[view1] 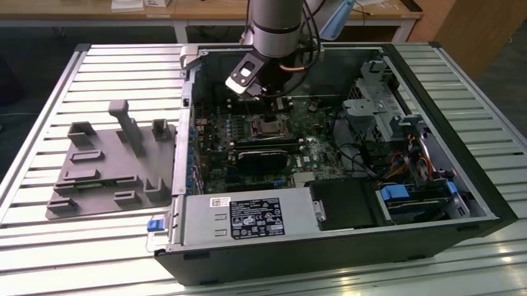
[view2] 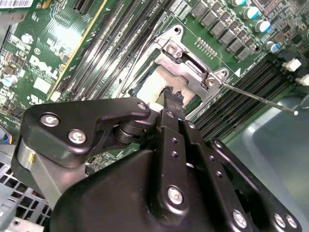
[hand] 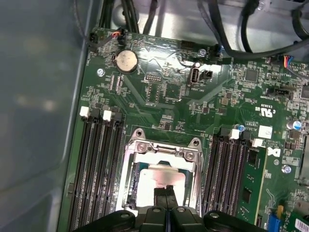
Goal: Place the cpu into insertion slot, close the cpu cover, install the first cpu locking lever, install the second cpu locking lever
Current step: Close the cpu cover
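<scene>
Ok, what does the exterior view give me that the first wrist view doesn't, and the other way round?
Exterior view: the whole open computer case on the slatted table, the grey fixture tray at that view's left, and the arm above the board.

First wrist view: close detail, with the cpu cover lying around the cpu, a coin battery, and memory slots on both sides.

Both: the gripper, fingers together, at the insertion slot.
</scene>
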`<state>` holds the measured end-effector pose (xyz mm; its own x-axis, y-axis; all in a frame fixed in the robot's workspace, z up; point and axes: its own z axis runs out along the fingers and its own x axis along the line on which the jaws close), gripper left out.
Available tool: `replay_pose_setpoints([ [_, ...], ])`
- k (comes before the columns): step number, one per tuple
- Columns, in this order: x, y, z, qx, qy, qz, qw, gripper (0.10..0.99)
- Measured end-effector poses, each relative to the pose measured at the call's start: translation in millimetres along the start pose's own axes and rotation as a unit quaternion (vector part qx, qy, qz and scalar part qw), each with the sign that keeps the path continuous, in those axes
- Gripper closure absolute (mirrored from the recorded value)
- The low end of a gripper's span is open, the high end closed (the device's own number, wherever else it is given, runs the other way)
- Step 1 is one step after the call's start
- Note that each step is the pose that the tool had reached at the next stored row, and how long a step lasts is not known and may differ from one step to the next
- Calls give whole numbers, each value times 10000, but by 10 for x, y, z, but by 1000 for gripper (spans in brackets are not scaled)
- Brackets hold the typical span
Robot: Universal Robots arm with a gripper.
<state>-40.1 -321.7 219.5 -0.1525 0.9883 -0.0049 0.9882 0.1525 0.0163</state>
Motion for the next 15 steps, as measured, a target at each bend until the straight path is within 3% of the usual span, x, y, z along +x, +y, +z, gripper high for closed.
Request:
replay_pose_setpoints([
  [15, 0, 0, 1, 1, -21, -644, 9979, 980],
])
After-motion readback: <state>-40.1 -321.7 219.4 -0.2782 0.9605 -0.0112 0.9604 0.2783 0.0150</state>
